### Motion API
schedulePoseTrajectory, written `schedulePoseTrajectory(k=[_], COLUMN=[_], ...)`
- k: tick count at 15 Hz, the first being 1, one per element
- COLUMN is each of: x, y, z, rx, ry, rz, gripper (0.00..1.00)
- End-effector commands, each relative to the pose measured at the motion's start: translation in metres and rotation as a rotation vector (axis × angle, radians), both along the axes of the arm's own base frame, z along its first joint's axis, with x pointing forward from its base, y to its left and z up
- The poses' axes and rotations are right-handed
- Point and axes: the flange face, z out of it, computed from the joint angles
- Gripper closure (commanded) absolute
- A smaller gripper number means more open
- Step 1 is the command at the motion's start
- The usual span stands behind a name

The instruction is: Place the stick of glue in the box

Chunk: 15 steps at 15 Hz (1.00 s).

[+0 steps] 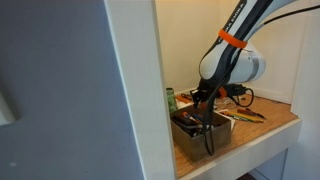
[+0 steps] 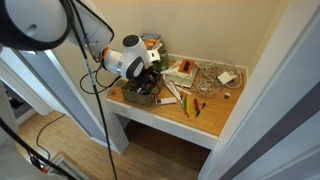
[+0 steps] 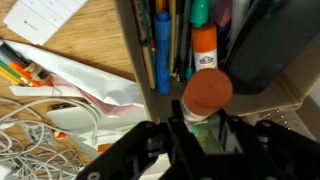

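In the wrist view my gripper (image 3: 205, 130) is shut on the stick of glue (image 3: 207, 93), a short whitish cylinder with a round orange-red end between the fingers. It hangs over the open grey-brown box (image 3: 127, 60), just inside its long wall. Inside the box lie blue and green pens, an orange-and-white stick (image 3: 204, 47) and a dark object (image 3: 262, 50). In both exterior views the gripper (image 1: 207, 108) (image 2: 150, 84) is held above the box (image 1: 190, 137) (image 2: 138, 93) on the wooden shelf.
White papers (image 3: 85, 80), tangled white cables (image 3: 25, 130) and orange pens (image 3: 20, 68) lie on the shelf beside the box. A dark green cylinder (image 1: 170, 98) stands behind the box. Alcove walls close in on both sides.
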Motion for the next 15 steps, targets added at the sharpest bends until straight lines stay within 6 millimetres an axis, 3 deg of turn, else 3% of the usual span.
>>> schedulePoseTrajectory(k=[1,5,10,11,12,13,15], x=[0.013,0.02,0.03,0.031,0.03,0.03,0.028], y=[0.015,0.022,0.021,0.021,0.022,0.022,0.025], z=[-0.019,-0.037,-0.045,-0.046,-0.046,-0.045,-0.038], rx=[-0.008,-0.03,-0.055,-0.058,-0.056,-0.057,-0.054], ry=[-0.034,-0.061,-0.109,-0.105,-0.098,-0.098,-0.098], rz=[0.058,0.103,0.143,0.151,0.155,0.159,0.17], gripper=[0.92,0.92,0.92,0.88,0.45,0.43,0.31])
